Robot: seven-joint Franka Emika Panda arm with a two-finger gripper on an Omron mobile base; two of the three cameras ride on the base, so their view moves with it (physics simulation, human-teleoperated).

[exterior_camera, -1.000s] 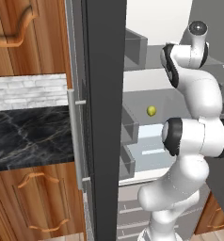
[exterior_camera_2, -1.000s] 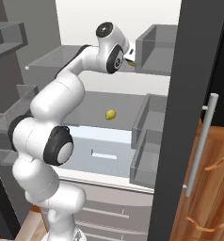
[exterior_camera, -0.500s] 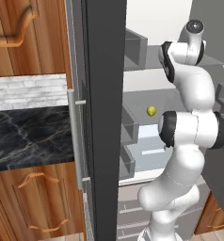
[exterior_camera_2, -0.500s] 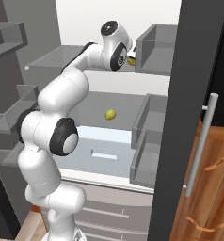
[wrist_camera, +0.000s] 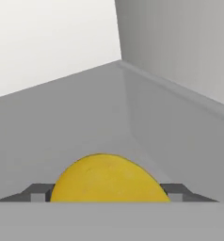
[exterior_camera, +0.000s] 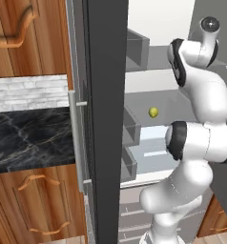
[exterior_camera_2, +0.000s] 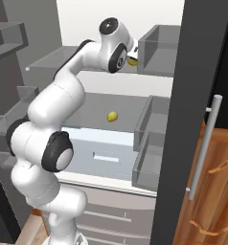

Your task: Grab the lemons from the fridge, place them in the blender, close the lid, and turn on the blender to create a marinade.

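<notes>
The fridge point(exterior_camera: 106, 119) stands open, its dark door edge toward me. Just above the upper shelf point(wrist_camera: 85, 113) is a yellow lemon point(wrist_camera: 109, 181), and my gripper point(wrist_camera: 107, 193) is shut on it, a dark fingertip point(wrist_camera: 38, 193) pressed against each side. From the right base view the hand point(exterior_camera_2: 130, 57) reaches into the upper shelf beside a door bin, with a bit of that lemon point(exterior_camera_2: 132, 61) showing at it. A second lemon point(exterior_camera: 153, 112) point(exterior_camera_2: 112, 116) rests on the lower shelf, apart from the arm. The blender and the lid are out of view.
Grey door bins point(exterior_camera_2: 156, 48) point(exterior_camera_2: 152, 139) line the right side of the opening. The shelf's side wall point(wrist_camera: 180, 56) rises close to the hand's right. A silver bar handle point(exterior_camera: 76, 138) runs down the door. Wooden cabinets point(exterior_camera: 29, 205) and a dark marble counter point(exterior_camera: 29, 138) lie left.
The arm has bent back a little and raised the hand over the upper shelf. The fingers have come in against the lemon's sides.
</notes>
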